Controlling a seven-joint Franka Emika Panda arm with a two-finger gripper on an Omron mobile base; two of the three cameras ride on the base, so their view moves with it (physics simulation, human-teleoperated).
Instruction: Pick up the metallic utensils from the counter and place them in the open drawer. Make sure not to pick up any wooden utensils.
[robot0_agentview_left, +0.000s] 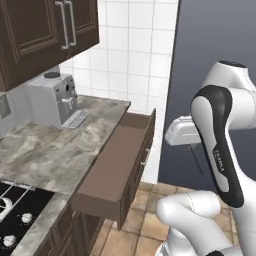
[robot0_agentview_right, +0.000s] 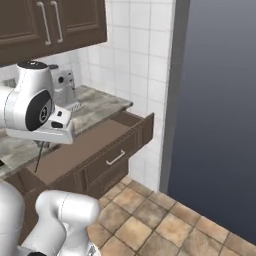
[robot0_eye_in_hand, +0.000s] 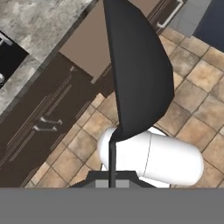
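Out past the open drawer (robot0_agentview_left: 117, 160), at roughly 3 o'clock from the tabletop (robot0_agentview_left: 50, 150), the claw (robot0_agentview_left: 189, 145) is clamped shut on a metal spoon (robot0_eye_in_hand: 138, 70).

We can read no text, label, brand, number or sign here. A small pale marking runs along the dark band of the arm (robot0_agentview_left: 218, 150) in the left base view, but it is too small and blurred for us to make out.
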